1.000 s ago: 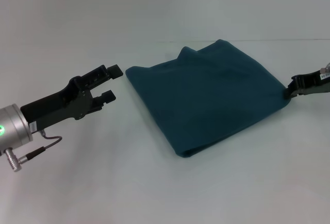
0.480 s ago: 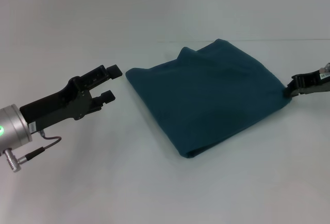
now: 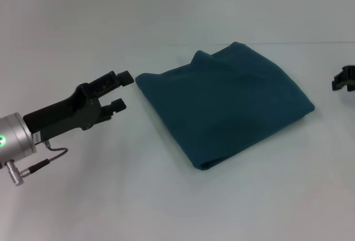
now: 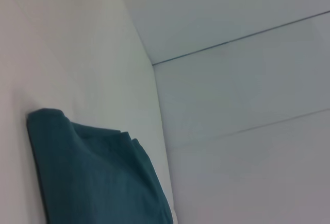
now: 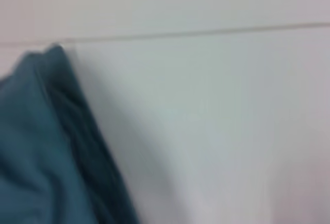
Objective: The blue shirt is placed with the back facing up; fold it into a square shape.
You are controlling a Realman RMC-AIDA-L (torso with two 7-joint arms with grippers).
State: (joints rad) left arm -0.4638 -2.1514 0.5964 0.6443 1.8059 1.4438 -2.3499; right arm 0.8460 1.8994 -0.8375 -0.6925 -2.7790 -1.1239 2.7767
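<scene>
The blue shirt (image 3: 222,105) lies on the white table, folded into a rough square with one corner pointing toward me and a small bump on its far edge. Just left of the shirt's left corner, my left gripper (image 3: 122,90) hovers open with nothing between its fingers. My right gripper (image 3: 344,79) is at the right edge of the head view, open and clear of the shirt's right corner. The folded shirt (image 4: 93,183) also shows in the left wrist view, and its layered edge (image 5: 36,147) in the right wrist view.
The white table (image 3: 166,208) stretches around the shirt on all sides. A seam line (image 3: 310,43) runs across the far side behind the shirt. A thin cable (image 3: 52,155) hangs under my left wrist.
My right gripper has let go of the shirt's right corner and pulled back to the right and slightly up. The freed corner now lies flat. The left gripper has barely moved.
</scene>
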